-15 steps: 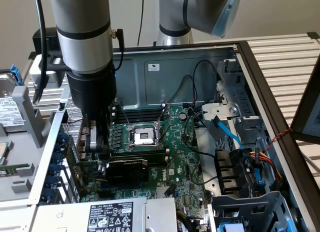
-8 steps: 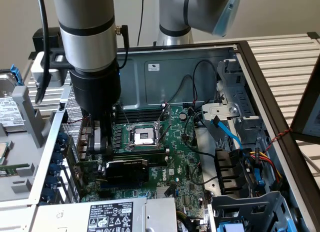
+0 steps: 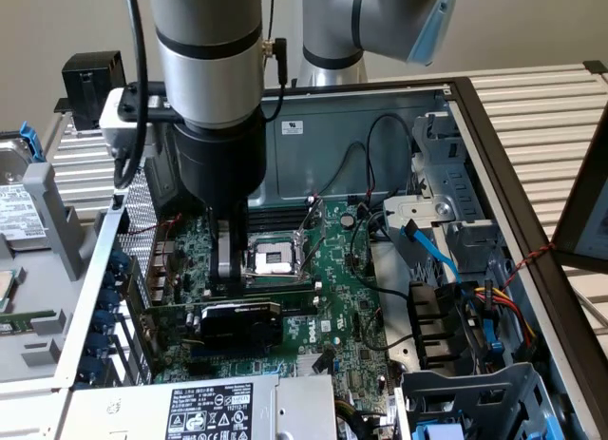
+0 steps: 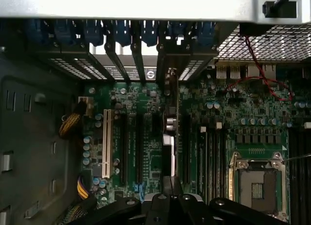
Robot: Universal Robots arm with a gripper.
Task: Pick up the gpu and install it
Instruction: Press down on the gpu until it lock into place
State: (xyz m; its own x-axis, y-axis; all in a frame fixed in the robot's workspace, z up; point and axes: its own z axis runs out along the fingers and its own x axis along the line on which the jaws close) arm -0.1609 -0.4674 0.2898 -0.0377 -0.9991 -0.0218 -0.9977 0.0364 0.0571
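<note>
**Graphics card standing in a slot, arm above it**

The graphics card stood on edge on the green motherboard, inside the open computer case, in one of the expansion slots near the rear brackets. In the wrist view it appeared edge-on, in line with a black slot and reaching the bracket wall. It looked placed; whether it was fully seated could not be told. The gripper hung just above the card, beside the empty processor socket, its jaws together and clamped on nothing I could see; whether they touched the card's top edge was unclear.

Around it, a white slot and other black slots stood free. Red wires ran near the mesh wall, blue cables and a drive cage lay toward the exterior view's right, and a power supply sat close below the card. Nothing visibly blocked the card.
</note>
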